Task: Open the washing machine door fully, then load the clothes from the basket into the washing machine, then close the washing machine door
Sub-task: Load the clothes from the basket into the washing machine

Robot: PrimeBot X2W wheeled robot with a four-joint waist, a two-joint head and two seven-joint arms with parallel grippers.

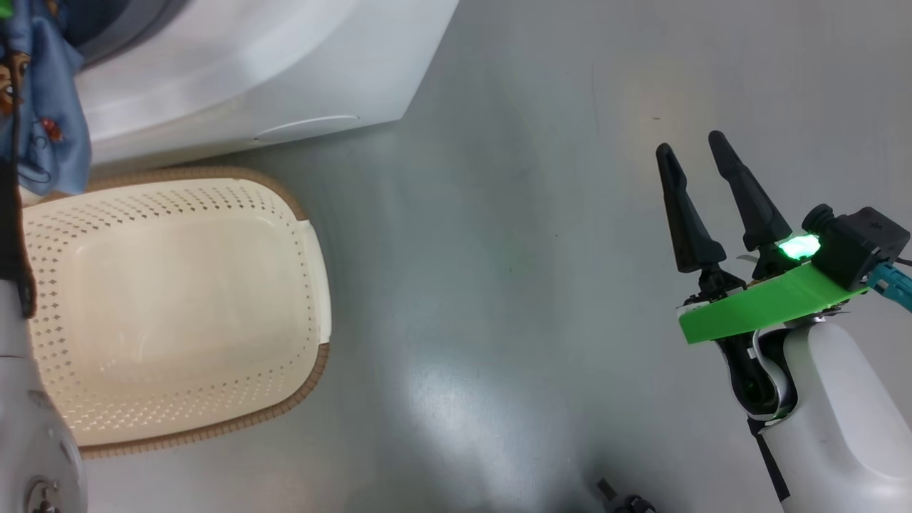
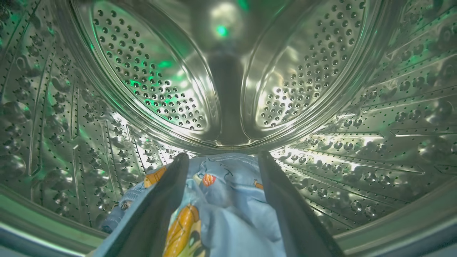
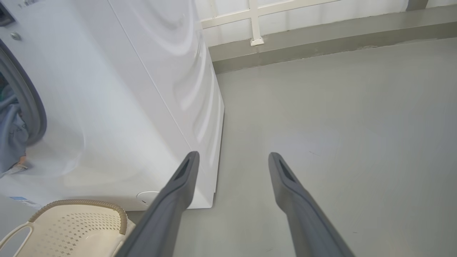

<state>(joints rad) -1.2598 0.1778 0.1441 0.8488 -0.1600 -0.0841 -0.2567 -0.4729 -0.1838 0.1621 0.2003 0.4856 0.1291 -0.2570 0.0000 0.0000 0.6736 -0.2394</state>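
The left gripper (image 2: 223,154) is inside the steel drum (image 2: 142,71), its two dark fingers spread wide and pinching nothing. The clothes (image 2: 228,214), light blue with orange bears, lie loose between and beneath the fingers on the drum's lower wall, bunched toward its front lip. That arm's pale forearm (image 1: 28,427) runs up the left edge of the head view toward the washing machine (image 1: 249,64), where a blue fold hangs out over the opening's lower edge. The basket (image 1: 303,214) sits on the floor (image 1: 499,285) just beside the machine's front. Well apart to the right, the right gripper (image 1: 690,143) hovers above the floor with its fingers wide, holding nothing, its forearm rising from the lower corner.
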